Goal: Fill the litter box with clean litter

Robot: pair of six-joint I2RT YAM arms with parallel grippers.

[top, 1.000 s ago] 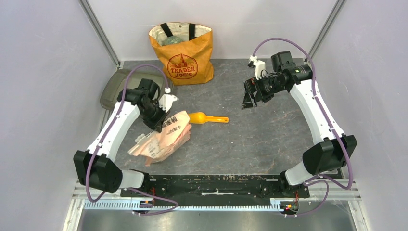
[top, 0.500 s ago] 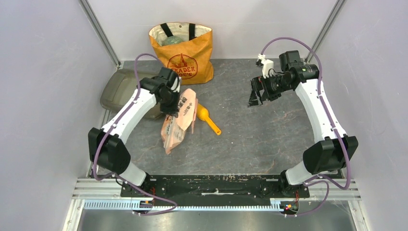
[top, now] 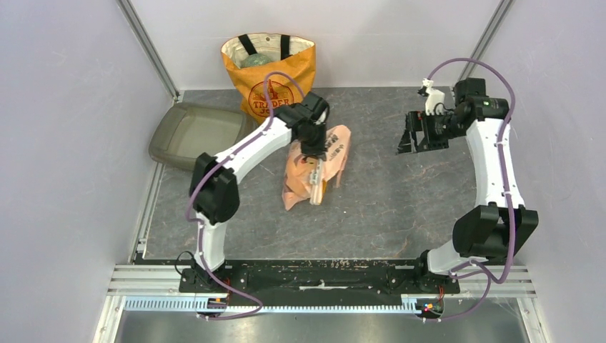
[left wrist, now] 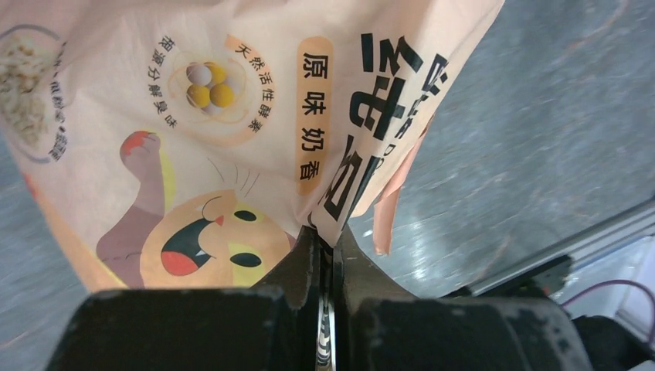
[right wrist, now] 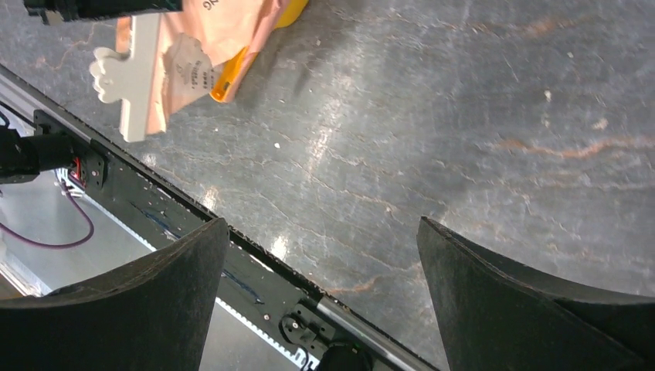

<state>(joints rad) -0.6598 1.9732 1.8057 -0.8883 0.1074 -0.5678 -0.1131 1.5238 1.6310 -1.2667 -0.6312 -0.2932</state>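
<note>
The litter box point(top: 194, 131), a smoky grey-olive tray, lies at the back left and looks bare inside. No clean litter shows in any view. My left gripper point(top: 313, 148) is shut on an edge of the pinkish-tan printed litter bag point(top: 312, 168), which hangs from it over the table's middle, right of the litter box. In the left wrist view the bag point(left wrist: 232, 93) fills the frame above the gripper point(left wrist: 329, 236), whose jaws pinch a fold of it. My right gripper point(top: 416, 136) is open and empty, well right of the bag; its wrist view shows the gripper point(right wrist: 321, 226) over bare table.
An orange tote bag point(top: 271, 71) stands at the back, just behind my left arm. An orange scoop point(right wrist: 230, 80) pokes out from under the litter bag. Grey walls close in the left, back and right. The black base rail point(top: 321, 275) runs along the near edge.
My left arm has swung the litter bag rightward from beside the litter box to the table's middle, covering most of the scoop. My right arm has pulled back to the right, still open.
</note>
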